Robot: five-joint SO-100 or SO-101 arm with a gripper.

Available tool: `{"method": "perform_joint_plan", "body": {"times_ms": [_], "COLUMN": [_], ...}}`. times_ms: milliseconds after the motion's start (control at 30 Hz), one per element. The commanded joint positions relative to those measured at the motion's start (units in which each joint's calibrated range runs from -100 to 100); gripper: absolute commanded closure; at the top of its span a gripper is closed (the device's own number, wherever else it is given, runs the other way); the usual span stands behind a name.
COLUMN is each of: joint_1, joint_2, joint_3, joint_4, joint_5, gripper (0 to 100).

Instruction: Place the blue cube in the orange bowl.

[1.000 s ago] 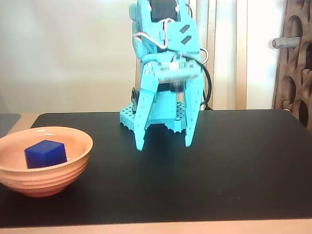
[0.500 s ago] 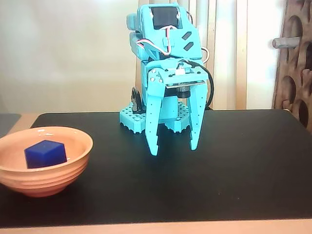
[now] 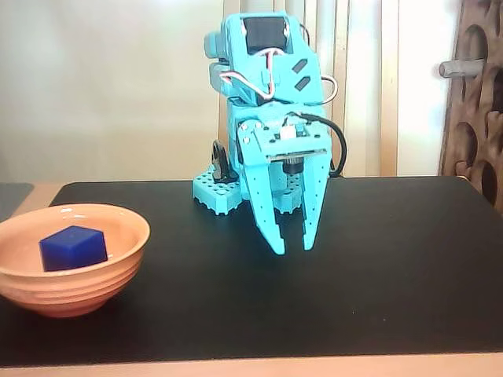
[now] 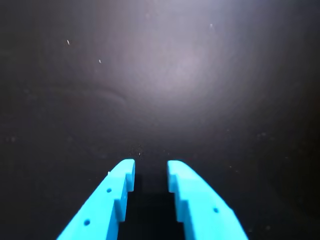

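Black mat (image 3: 393,267): pincer (image 3: 292,247) slightly parted, empty, touching nothing.

Black mat (image 3: 393,267) covers tan tabletop (image 3: 23,192); on mat: orange bowl (image 3: 71,279) at left, turquoise arm base (image 3: 224,192) at rear.

We see the turquoise gripper (image 3: 293,247) with its two fingers drawn closer together than a second ago, leaving only a narrow gap at the tips, which the wrist view (image 4: 150,170) also shows. In the fixed view it has swung slightly rightward and now hangs steady and sharp, where earlier its wrist was blurred by motion.
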Motion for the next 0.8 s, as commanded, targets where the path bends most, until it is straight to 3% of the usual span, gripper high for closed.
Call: {"method": "perform_joint_plan", "body": {"times_ms": [0,767], "joint_1": [2.0,7.8], "joint_2": [-1.9,-4.7], "joint_3": [0.4,2.0], "joint_4": [0.3,9.9], "joint_5": [-0.3,0.2], "gripper": [96,100]}}
